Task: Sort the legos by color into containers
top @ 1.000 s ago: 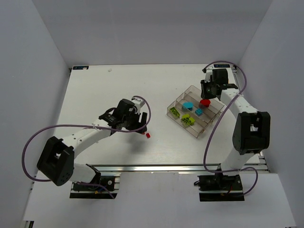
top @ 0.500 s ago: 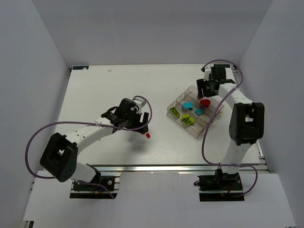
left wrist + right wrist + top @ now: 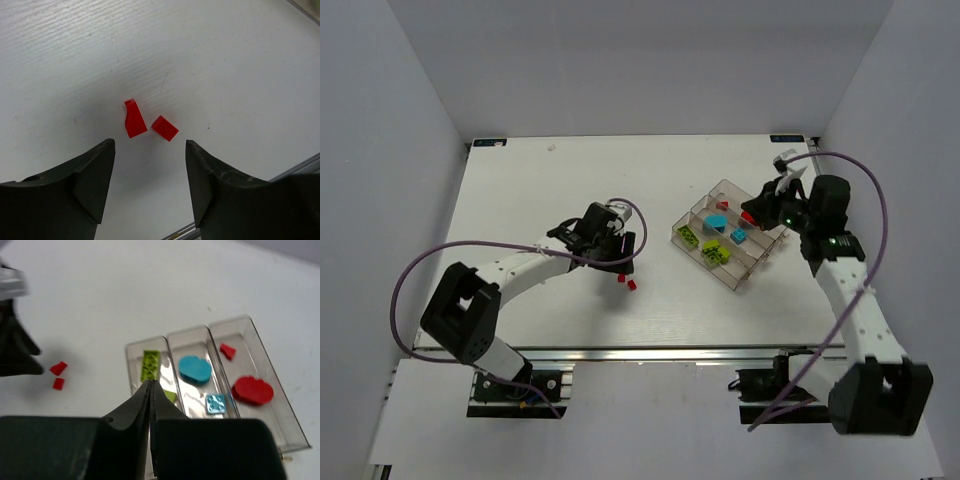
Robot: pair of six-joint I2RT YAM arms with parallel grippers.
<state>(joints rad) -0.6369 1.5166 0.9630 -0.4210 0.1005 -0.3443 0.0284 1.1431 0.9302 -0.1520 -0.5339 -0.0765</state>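
Two tiny red legos [image 3: 135,119] [image 3: 165,128] lie side by side on the white table. My left gripper [image 3: 149,145] is open and empty, just short of them, one finger on each side of the pair. From above, the left gripper [image 3: 620,263] is at the legos [image 3: 631,285]. The clear divided tray [image 3: 745,280] holds yellow-green [image 3: 151,364], cyan [image 3: 195,369] and red legos [image 3: 253,390] in separate compartments. My right gripper [image 3: 151,382] is shut and empty, above the tray [image 3: 240,322]; it also shows in the top view [image 3: 756,212].
The two red legos also show at the left of the right wrist view [image 3: 58,375]. The table's front rail [image 3: 660,352] runs close below the left gripper. Grey walls enclose the table on three sides.
The right arm has swung round from the far side of the tray to its right side. The left gripper has edged right, and two red legos now show where one showed.
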